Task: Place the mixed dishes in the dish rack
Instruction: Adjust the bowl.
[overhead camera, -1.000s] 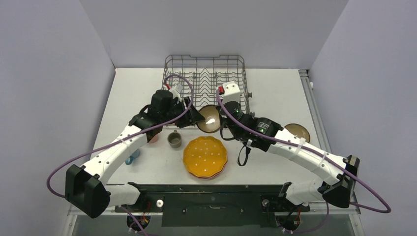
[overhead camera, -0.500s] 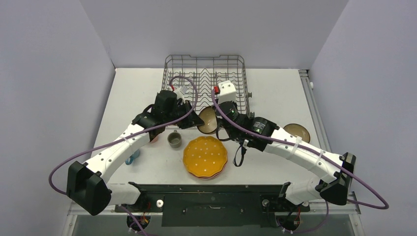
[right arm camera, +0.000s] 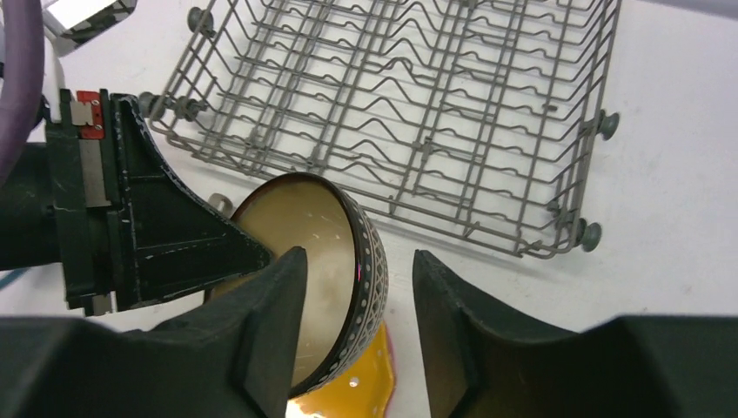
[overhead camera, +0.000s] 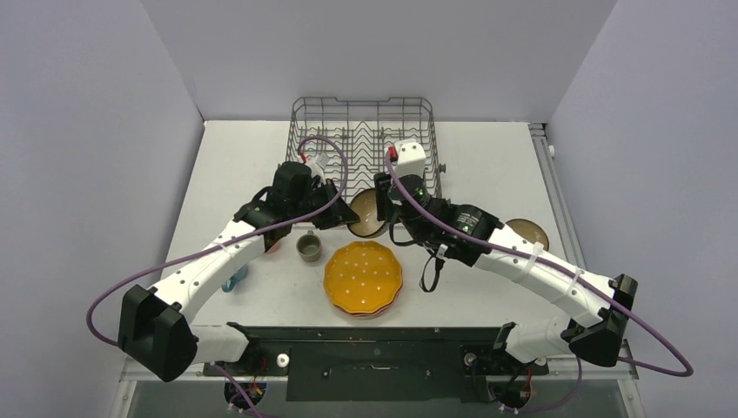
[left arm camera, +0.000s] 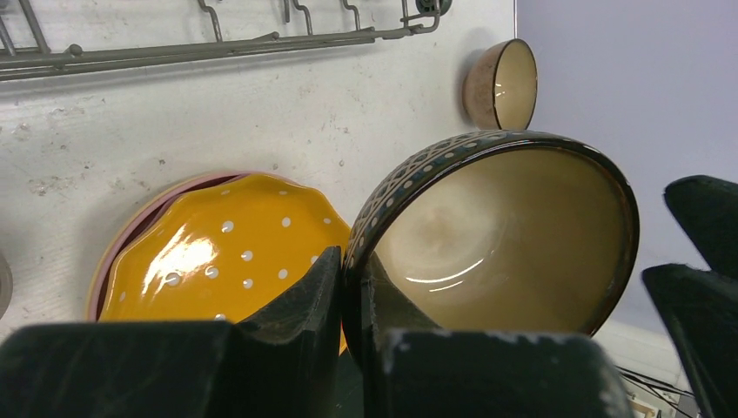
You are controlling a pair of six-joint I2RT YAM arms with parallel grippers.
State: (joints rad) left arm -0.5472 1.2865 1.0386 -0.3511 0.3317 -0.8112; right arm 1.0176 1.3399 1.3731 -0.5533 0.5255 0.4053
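The only labels are small red tags (right arm camera: 87, 109) on both grippers, their print too small to read. The left gripper pinches the rim of the dark brown bowl (left arm camera: 505, 235), which is held tilted in the air above table centre, just at 6 o'clock of the dish rack (overhead camera: 361, 131). The right gripper (right arm camera: 358, 261) is spread wide, its fingers on either side of the bowl's dotted far rim without closing on it. The bowl does not touch the table. The scalloped plate (overhead camera: 364, 276) lies at 6 o'clock of the bowl and covers a pink plate (left arm camera: 130, 226) except for a sliver. The terracotta bowl (overhead camera: 526, 231) sits at 3 o'clock. The left arm half hides a blue mug (overhead camera: 233, 280).
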